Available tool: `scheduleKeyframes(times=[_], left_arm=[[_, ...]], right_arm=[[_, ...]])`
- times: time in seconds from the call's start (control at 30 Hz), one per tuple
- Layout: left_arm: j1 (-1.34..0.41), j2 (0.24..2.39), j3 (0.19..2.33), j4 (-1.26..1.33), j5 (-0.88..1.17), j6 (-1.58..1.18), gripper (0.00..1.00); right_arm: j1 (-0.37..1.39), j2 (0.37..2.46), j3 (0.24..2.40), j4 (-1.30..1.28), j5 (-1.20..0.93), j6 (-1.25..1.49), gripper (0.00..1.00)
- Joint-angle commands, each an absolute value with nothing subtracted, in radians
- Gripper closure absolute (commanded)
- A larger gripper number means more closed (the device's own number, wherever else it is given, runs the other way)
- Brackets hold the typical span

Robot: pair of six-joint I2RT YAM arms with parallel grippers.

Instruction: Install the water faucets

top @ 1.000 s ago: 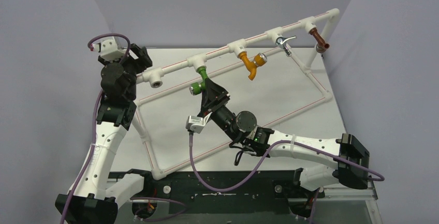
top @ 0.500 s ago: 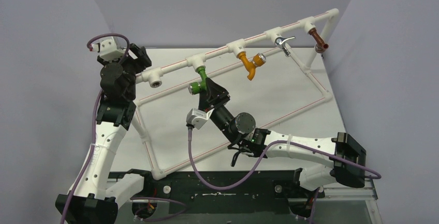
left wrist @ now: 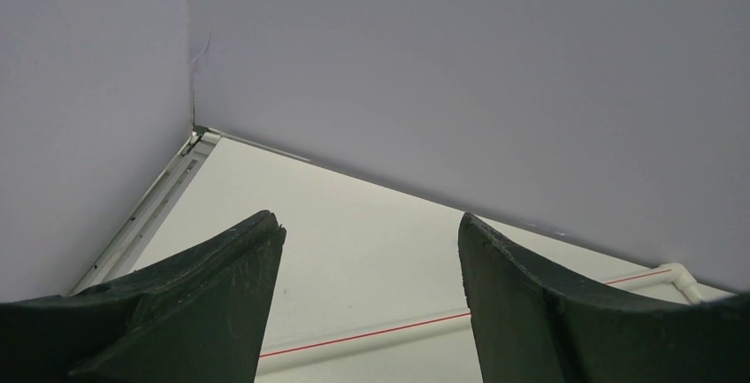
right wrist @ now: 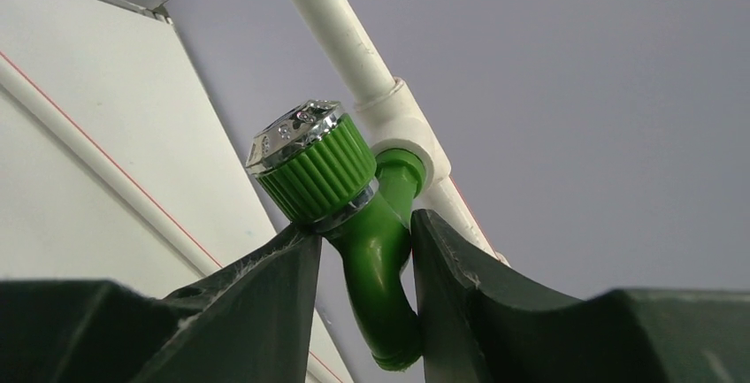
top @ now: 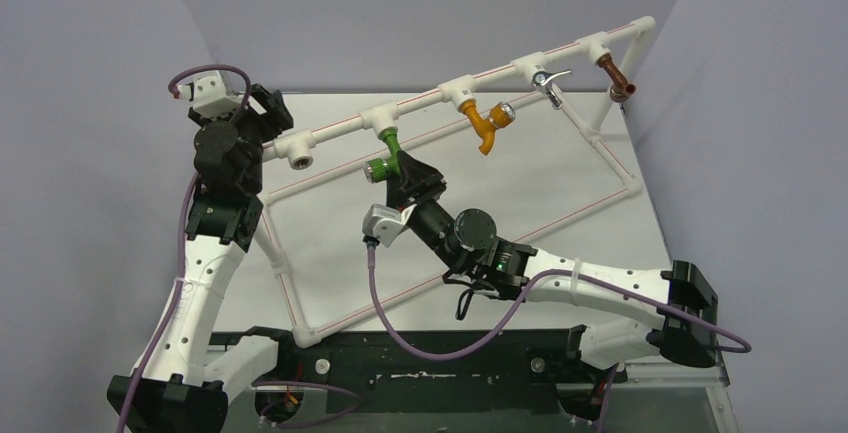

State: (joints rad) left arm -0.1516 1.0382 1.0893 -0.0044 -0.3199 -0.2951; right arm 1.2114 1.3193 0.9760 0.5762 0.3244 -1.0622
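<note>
The green faucet [top: 391,145] hangs from a joint on the white pipe [top: 430,96]. Its neck is in the hole and its knob sticks out to one side. The right gripper [right wrist: 363,234] has its fingers set narrow around the faucet's bent body. One finger touches it and the other shows a thin gap, so it is hard to tell if the hold is firm. If the faucet is not screwed in far enough, it may drop when let go. A crooked twist could jam it or tug the pipe. The left gripper [left wrist: 370,224] is spread wide and holds nothing.
</note>
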Motion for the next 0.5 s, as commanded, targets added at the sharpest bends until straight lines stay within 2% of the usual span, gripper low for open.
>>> scheduleKeyframes(times=[0.0,0.17,0.2,0.3,0.37,0.47], left_arm=[[-0.153,1.089,1.009,-0.263,-0.282,-0.268,0.30],[-0.153,1.089,1.009,-0.263,-0.284,-0.267,0.30],[-0.153,1.090,1.008,-0.264,-0.284,-0.267,0.30],[-0.153,1.091,1.009,-0.262,-0.284,-0.266,0.30],[-0.153,1.091,1.009,-0.264,-0.283,-0.265,0.30],[-0.153,1.092,1.009,-0.265,-0.284,-0.266,0.30]], right_arm=[[1.216,1.223,1.079,0.648,0.228,-0.778,0.84],[1.210,1.170,1.128,0.409,0.183,-0.846,0.58],[1.210,1.160,1.134,0.376,0.178,-0.860,0.51],[1.210,1.129,1.150,0.285,0.164,-0.882,0.21],[1.210,1.106,1.156,0.233,0.161,-0.906,0.11],[1.210,1.067,1.167,0.175,0.125,-0.925,0.07]])
